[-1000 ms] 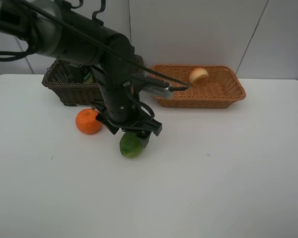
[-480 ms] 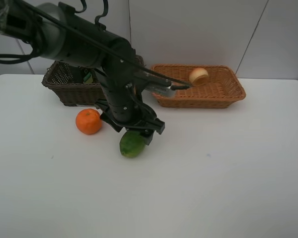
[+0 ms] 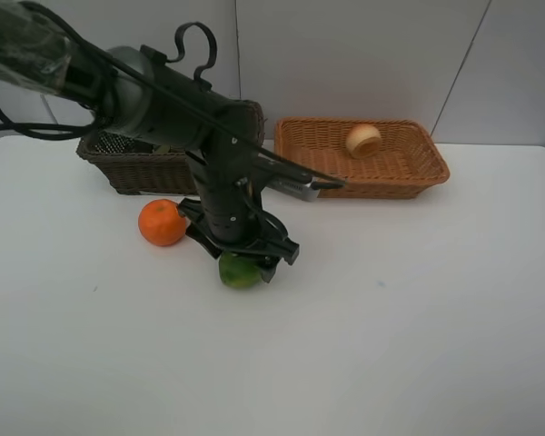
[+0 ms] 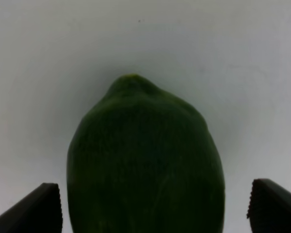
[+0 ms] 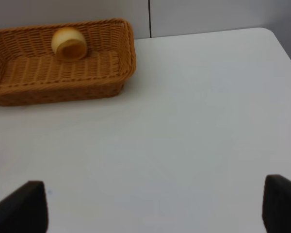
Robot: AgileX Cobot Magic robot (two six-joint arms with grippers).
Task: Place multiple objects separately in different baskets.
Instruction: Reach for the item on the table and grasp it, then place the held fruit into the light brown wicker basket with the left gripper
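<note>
- Left wrist view: green fruit [image 4: 143,160] sits dead centre between the left gripper [image 4: 157,206] fingers [image 4: 43,208]. Jaws are spread wide with a gap on each side, no contact visible, nothing gripped.
- Exterior high view: that gripper is low over the fruit and covers its top. The fruit lies on the white table [image 3: 391,318].
- Tangerine [image 3: 162,222] is on the table near the fruit, not touching it.
- Dark basket [image 3: 127,163] and tan basket [image 3: 409,168] both stand behind the fruit. Bread roll is in the tan one.
- Right gripper [image 5: 154,204]: wide open, empty, over the table.
</note>
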